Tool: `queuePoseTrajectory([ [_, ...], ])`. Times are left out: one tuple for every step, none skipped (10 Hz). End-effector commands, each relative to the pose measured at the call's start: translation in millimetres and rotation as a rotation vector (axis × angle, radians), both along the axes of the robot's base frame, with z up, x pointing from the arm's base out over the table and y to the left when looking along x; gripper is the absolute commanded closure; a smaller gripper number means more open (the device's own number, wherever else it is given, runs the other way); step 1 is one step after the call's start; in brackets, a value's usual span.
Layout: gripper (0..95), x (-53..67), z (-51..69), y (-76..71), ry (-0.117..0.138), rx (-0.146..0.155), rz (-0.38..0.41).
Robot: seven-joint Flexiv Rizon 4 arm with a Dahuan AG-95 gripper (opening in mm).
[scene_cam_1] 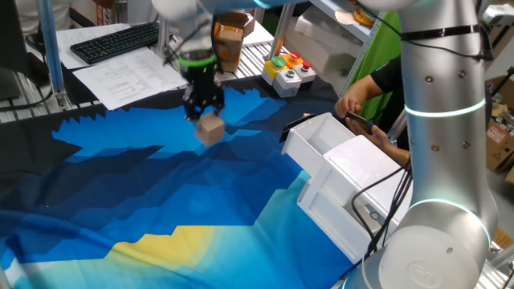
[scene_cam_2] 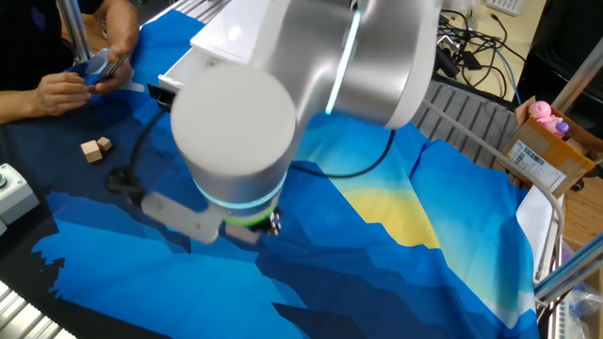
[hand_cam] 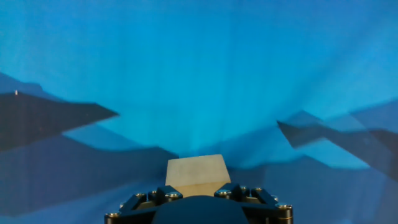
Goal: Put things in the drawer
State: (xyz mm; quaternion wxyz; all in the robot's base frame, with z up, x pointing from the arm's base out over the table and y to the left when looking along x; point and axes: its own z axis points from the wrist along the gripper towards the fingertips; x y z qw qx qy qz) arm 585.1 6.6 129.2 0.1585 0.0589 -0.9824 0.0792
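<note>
Gripping a plain light-tan wooden cube point(scene_cam_1: 211, 128) in the black two-finger gripper point(scene_cam_1: 204, 112), jaws closed on its upper part, lifted clear of the blue, yellow-patched cloth point(scene_cam_1: 161, 201). Seen from the hand view as a smooth, flat-faced block point(hand_cam: 197, 174) right at the fingertips. Over to the right, glossy white box-shaped cabinet point(scene_cam_1: 353, 201) with white rectangular drawer point(scene_cam_1: 313, 143) slid open. On the other fixed view, two more small tan blocks point(scene_cam_2: 95, 148) lying touching on dark cloth at far left. Behind the cube, button box point(scene_cam_1: 287, 71) with coloured buttons.
</note>
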Motion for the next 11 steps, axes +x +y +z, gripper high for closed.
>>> queuePoseTrajectory([
  [95.0,-20.3,39.7,-35.4,0.016,-0.028,0.028],
  [95.0,-32.7,58.3,-56.4,0.014,-0.028,0.029],
  [95.0,-40.3,71.6,-70.3,0.013,-0.022,0.034],
  [95.0,-45.1,84.6,-83.6,0.015,-0.019,0.041],
  [95.0,-42.7,89.4,-84.2,0.038,-0.018,0.055],
  [95.0,-42.7,89.4,-84.2,0.04,-0.011,0.046],
  [95.0,-42.7,89.4,-84.2,0.031,-0.009,0.031],
  [95.0,-42.7,89.4,-84.2,0.002,0.059,-0.116],
  [95.0,-42.7,89.4,-84.2,-0.001,0.099,-0.202],
  [95.0,-42.7,89.4,-84.2,0.001,0.117,-0.266],
  [95.0,-42.7,89.4,-84.2,0.008,0.106,-0.306],
])
